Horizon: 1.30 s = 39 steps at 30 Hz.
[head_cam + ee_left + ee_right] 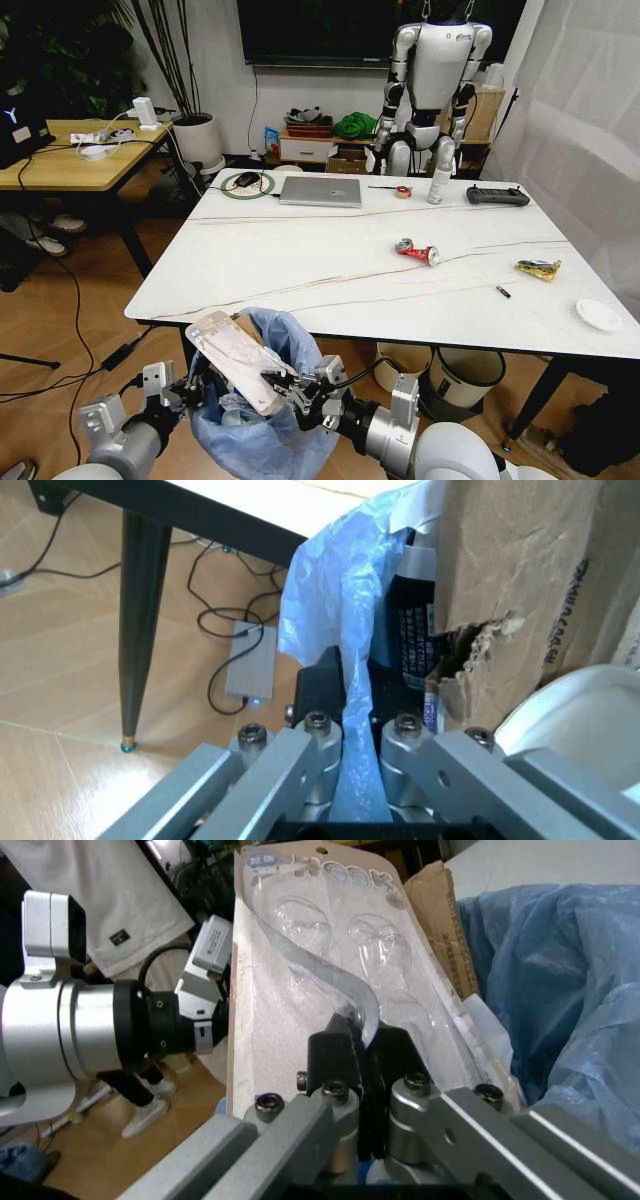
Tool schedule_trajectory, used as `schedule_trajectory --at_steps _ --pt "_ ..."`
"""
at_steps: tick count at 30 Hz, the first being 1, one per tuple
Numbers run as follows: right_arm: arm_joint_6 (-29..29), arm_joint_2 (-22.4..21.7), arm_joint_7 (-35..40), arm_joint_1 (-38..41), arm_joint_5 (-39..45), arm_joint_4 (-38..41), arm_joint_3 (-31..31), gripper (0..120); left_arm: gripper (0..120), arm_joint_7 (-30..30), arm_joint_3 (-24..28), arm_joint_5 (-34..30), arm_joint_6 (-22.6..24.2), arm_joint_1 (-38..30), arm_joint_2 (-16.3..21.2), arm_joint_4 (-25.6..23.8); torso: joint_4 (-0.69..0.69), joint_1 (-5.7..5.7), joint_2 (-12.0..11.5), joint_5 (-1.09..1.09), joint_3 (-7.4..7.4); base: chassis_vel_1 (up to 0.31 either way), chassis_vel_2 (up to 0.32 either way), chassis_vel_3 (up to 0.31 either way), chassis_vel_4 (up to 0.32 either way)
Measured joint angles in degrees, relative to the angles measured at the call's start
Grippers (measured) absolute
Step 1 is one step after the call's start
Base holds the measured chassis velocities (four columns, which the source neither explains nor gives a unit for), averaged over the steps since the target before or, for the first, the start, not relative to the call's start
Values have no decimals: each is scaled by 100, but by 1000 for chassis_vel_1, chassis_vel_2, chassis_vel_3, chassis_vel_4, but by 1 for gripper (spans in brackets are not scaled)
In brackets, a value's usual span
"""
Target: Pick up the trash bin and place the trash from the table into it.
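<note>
Left tool point(345, 727) grips the trash bin point(290, 345), right tool point(365, 1065) pinches plastic packaging point(235, 360) over it; crushed can point(417, 251) and wrapper point(538, 268) remain on the worktop point(300, 260)

Little can be read. The blister pack point(330, 982) held at the trash bin point(560, 990) carries pale blue letters along its header, too blurred to make out. Black printing runs down the torn cardboard point(520, 577) edge, and small white print covers a dark container point(412, 641); neither is legible.
</note>
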Motion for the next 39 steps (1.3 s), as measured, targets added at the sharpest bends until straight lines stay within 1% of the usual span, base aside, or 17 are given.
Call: schedule_trajectory --at_steps 8,14,19,21,23,24,25,27,28,29,32,33,34,35,36,37,39 --pt "62 32 -5 -1 -253 -92 14 0 0 -46 83 24 8 73 -45 -34 0 0 0 0 0 0 0 0 0" --pt "100 51 -6 -23 -335 -134 -26 0 0 -107 37 -35 21 90 -16 -74 0 0 0 0 0 0 0 0 0" --pt "90 71 24 -15 -332 -160 -51 22 0 -118 36 -46 29 84 -24 -84 0 0 0 0 0 0 0 0 0" --pt "90 70 27 -16 -332 -162 -51 23 0 -119 36 -47 29 80 -20 -82 0 0 0 0 0 0 0 0 0" --pt "90 67 34 -20 -334 -165 -46 31 0 -119 36 -52 29 66 -14 -79 0 0 0 0 0 0 0 0 0" --pt "90 60 41 -25 -333 -165 -38 38 0 -119 37 -58 29 56 -10 -73 0 0 0 0 0 0 0 0 0" --pt "90 56 42 -27 -334 -165 -36 38 0 -119 37 -58 29 54 -9 -69 0 0 0 0 0 0 0 0 0" --pt "90 45 46 -39 -333 -155 -28 50 0 -119 41 -59 30 46 -8 -55 0 0 0 0 0 0 0 0 0" --pt "90 45 46 -39 -333 -155 -28 50 0 -119 41 -59 30 46 -8 -55 0 0 0 0 0 0 0 0 0" --pt "90 45 47 -44 -333 -150 -25 53 0 -119 42 -59 30 44 -8 -52 0 0 0 0 0 0 0 0 0" --pt "92 33 50 -59 -335 -143 -19 67 0 -119 43 -67 31 31 -10 -49 0 0 0 0 0 0 0 0 0" --pt "93 26 51 -63 -336 -140 -16 68 0 -119 41 -71 31 29 -9 -49 0 0 0 0 0 0 0 0 0" --pt "96 8 51 -72 -338 -132 -8 75 0 -120 36 -80 31 26 -7 -49 0 0 0 0 0 0 0 0 0" --pt "98 -8 51 -83 -339 -122 3 79 0 -120 29 -84 31 24 -5 -49 0 0 0 0 0 0 0 0 0" --pt "98 -8 51 -83 -339 -122 3 79 0 -120 29 -84 31 24 -5 -49 0 0 0 0 0 0 0 0 0" --pt "101 -28 51 -104 -340 -109 20 82 0 -121 23 -87 31 21 -5 -49 0 0 0 0 0 0 0 0 0" --pt "101 -58 52 -141 -341 -87 47 84 0 -122 19 -89 31 20 -8 -49 0 0 0 0 0 0 0 0 0"
